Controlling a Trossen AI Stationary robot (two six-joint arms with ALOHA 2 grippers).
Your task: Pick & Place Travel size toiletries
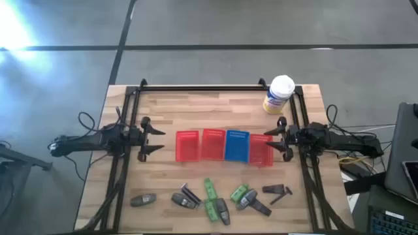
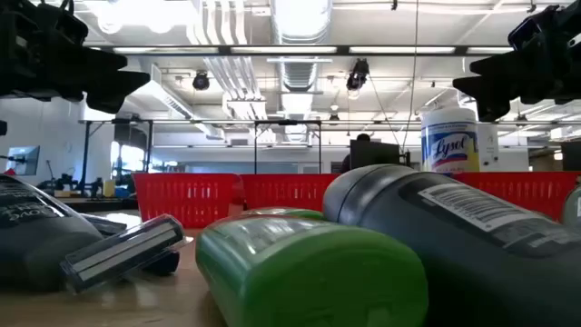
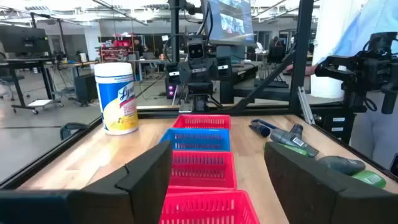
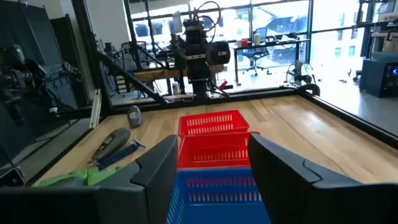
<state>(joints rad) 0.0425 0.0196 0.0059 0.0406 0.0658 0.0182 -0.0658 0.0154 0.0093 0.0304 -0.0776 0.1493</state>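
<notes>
The travel size toiletries lie in a loose row along the table's near edge: grey-silver tubes (image 1: 143,200), green packs (image 1: 210,198) and slim black pieces (image 1: 277,192). In the low view a green pack (image 2: 309,268) and a grey tube (image 2: 454,245) lie close to the camera. My left gripper (image 1: 155,140) hovers open at the left end of the basket row. My right gripper (image 1: 273,140) hovers open at its right end. Both touch nothing.
A row of mesh baskets, three red (image 1: 188,145) and one blue (image 1: 237,145), stands at the table's middle between the grippers. A yellow canister with a white lid (image 1: 279,95) stands near the far right corner. Bare wood lies between baskets and toiletries.
</notes>
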